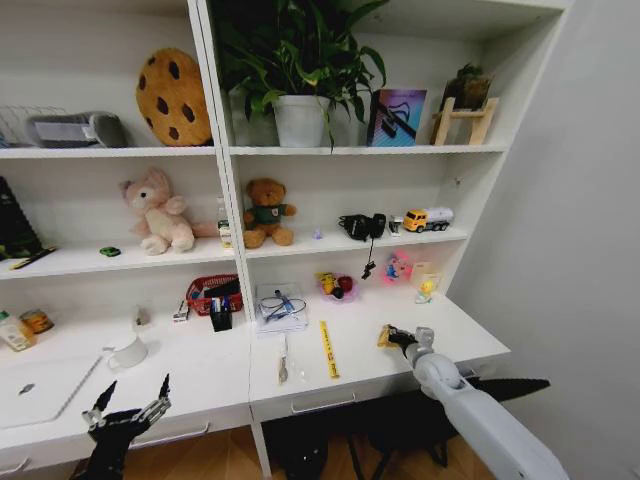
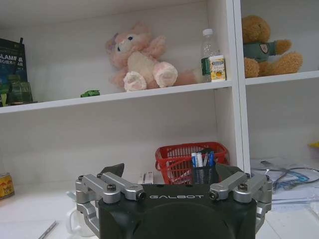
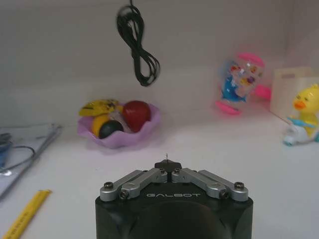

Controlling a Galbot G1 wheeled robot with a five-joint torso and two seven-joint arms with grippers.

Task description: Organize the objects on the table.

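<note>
Two grippers up. Head view: left gripper [image 1: 133, 398] spread wide at the white desk [image 1: 200, 375] front edge, near white mug [image 1: 129, 351] and silver laptop [image 1: 40, 388]; right gripper [image 1: 392, 338] clenched on a tan scrap [image 1: 384, 337], right of yellow ruler [image 1: 327, 348]. Left wrist view: red basket [image 2: 175, 160], pens [image 2: 202, 160] ahead. Right wrist view: fingers pinched together, purple bowl [image 3: 119, 130] beyond.

white table [image 1: 200, 375], yellow ruler [image 1: 327, 349], red basket [image 1: 205, 293], white mug [image 1: 128, 351], silver laptop [image 1: 40, 388], purple bowl [image 3: 119, 137]
</note>
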